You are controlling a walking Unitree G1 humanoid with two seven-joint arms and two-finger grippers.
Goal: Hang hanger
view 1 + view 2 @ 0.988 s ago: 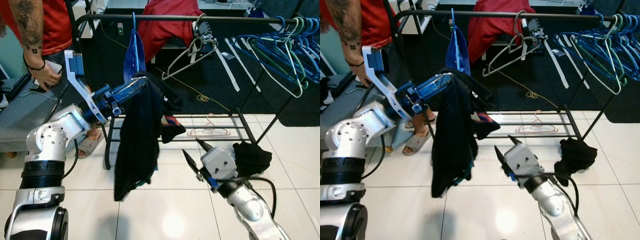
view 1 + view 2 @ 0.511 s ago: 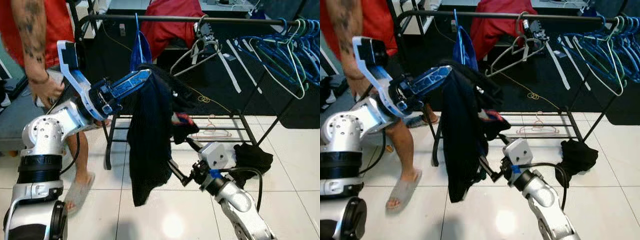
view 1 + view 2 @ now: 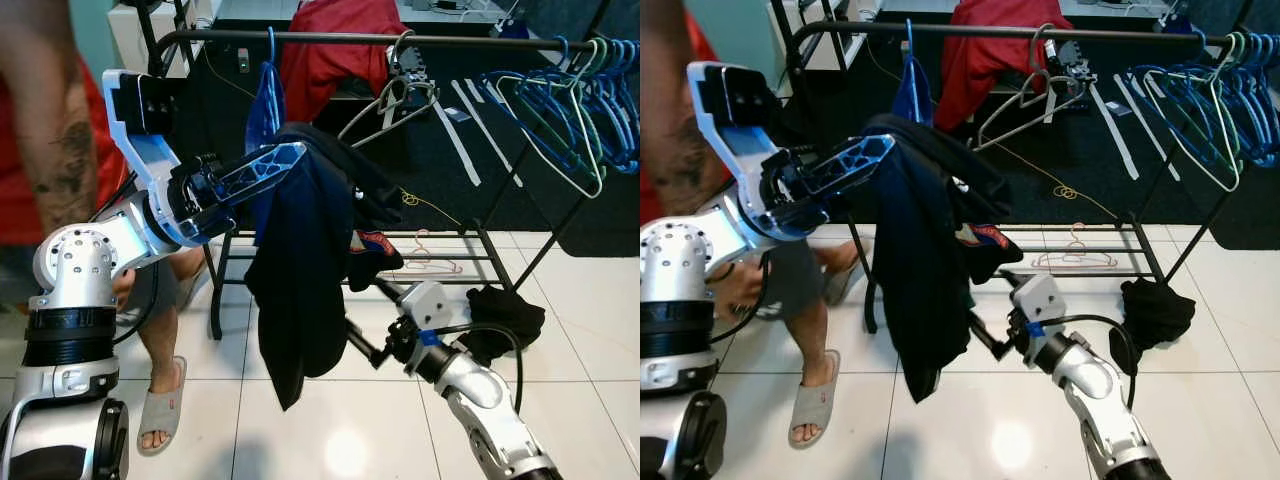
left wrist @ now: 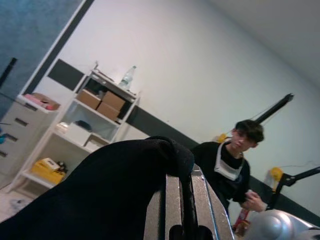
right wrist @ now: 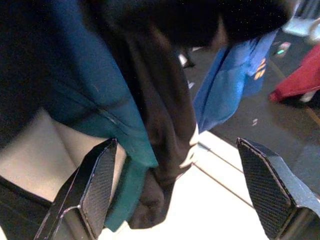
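Hanger [image 3: 264,95], blue, hooked over black rail [image 3: 330,38] of clothes rack near its left end, hanging down behind left gripper [image 3: 290,157]. Left gripper raised just below rail, blue-lit fingers close together, dark garment [image 3: 305,270] draped over them and hanging toward white tiled floor [image 3: 590,340]; whether pinched or merely slung over, cannot tell. Right gripper [image 5: 182,187] low, beside garment's lower part, black fingers [image 5: 95,185] spread wide, holding nothing, teal-lined hem [image 5: 125,170] between them. Further right along rail: grey wire hanger [image 3: 385,100], then cluster of blue hangers [image 3: 560,95]. Pink hanger [image 3: 420,262] lying on rack's lower shelf. Black cloth heap [image 3: 505,310] on floor by rack's right leg. Person [image 3: 55,170] standing at left in red top, grey sandal [image 3: 160,410] on foot.
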